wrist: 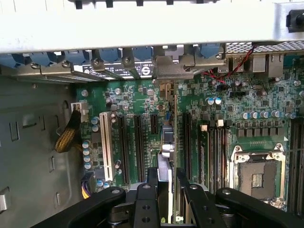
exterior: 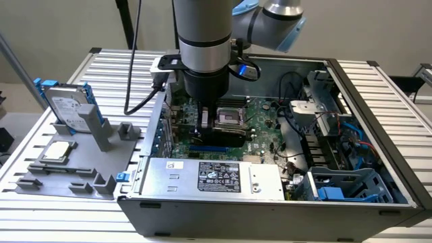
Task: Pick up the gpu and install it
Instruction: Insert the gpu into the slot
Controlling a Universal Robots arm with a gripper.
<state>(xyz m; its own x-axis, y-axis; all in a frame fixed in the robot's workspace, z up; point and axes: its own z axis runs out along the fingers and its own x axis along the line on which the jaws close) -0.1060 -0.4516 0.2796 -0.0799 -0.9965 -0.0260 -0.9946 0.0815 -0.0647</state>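
Pincer (wrist: 165, 190) clamped on the gpu (wrist: 166, 164) — card held edge-on, upright at the motherboard (wrist: 128, 95) slots.

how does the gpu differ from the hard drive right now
Place: the gpu is inside the case, over the motherboard; the hard drive stands in the grey holder outside it.
Grip: the tool is closed on the gpu; nothing touches the hard drive.
Look: the gpu is a thin card with a silver bracket at one end; the hard drive is a thicker silver box with blue rails.
Shared: both stand on edge.
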